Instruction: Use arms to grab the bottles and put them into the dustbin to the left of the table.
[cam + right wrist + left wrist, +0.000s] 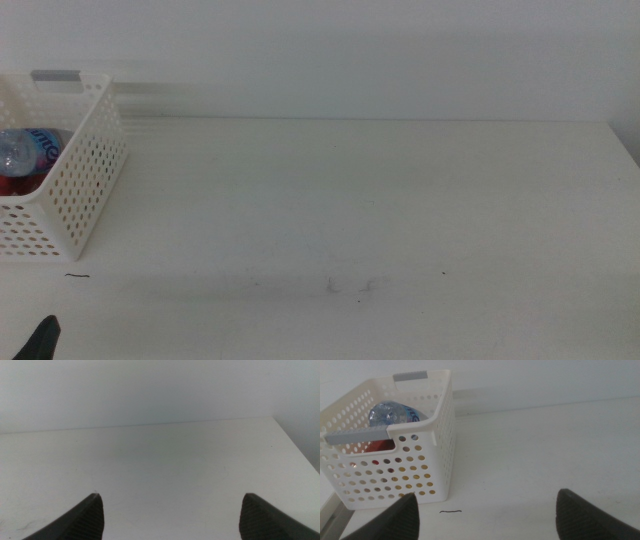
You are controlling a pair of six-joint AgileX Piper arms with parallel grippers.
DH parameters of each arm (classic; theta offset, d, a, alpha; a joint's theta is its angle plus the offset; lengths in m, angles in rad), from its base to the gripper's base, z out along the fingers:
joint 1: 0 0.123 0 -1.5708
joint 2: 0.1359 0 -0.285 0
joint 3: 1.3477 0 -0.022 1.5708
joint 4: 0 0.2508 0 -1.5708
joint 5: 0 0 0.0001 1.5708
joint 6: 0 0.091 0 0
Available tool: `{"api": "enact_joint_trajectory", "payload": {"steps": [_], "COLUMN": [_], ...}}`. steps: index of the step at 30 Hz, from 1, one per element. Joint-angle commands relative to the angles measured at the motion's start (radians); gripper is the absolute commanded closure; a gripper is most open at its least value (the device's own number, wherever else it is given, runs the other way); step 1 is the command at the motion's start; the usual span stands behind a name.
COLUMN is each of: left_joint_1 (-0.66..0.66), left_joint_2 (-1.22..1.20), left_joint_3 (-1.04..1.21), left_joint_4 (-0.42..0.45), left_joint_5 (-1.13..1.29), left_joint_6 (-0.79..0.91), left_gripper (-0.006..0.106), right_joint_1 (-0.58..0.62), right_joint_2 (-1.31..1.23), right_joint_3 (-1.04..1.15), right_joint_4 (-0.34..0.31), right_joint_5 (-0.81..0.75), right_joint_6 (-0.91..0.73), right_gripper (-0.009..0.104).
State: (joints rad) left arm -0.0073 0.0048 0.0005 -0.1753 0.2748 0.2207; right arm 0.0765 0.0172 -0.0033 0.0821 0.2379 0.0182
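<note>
The left gripper hangs with its two dark jaws spread wide apart and nothing between them; in the middle view only a dark tip of it shows at the lower left corner of the frame. Between the jaws in the left wrist view lies bare white table, with a short dark scuff mark just in front of the basket's near corner; the same mark sits at the lower left of the middle view.

The right gripper is likewise spread wide and holds nothing, hovering over a bare stretch of the table; it does not show in the middle view.

The dustbin, a white perforated basket with a grey tab on its far rim, stands at the left edge of the middle view, partly cut off by the frame. In the left wrist view the dustbin fills the upper left of the frame, with grey tabs on its near and far rims. Inside it lies a clear water bottle with a blue label, on its side, and beneath it something red that is mostly hidden by the wall. The middle view shows the same water bottle and red thing inside the basket. Yellowish colour shows through the lower holes of the near wall, but what it belongs to cannot be told.

Faint dark scuffs mark the tabletop low in the centre of the middle view.
</note>
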Motion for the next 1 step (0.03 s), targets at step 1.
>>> {"api": "enact_joint_trajectory", "payload": {"steps": [1], "left_joint_1": [-0.001], "left_joint_2": [-0.005], "left_joint_3": [-0.001], "left_joint_4": [-0.009], "left_joint_5": [-0.01], "left_joint_6": [-0.011], "left_gripper": [0.007], "right_joint_1": [-0.007], "right_joint_2": [-0.005], "right_joint_3": [0.003], "right_joint_4": [-0.009], "right_joint_5": [-0.004], "right_joint_6": [-0.008], "right_gripper": [0.016]}}
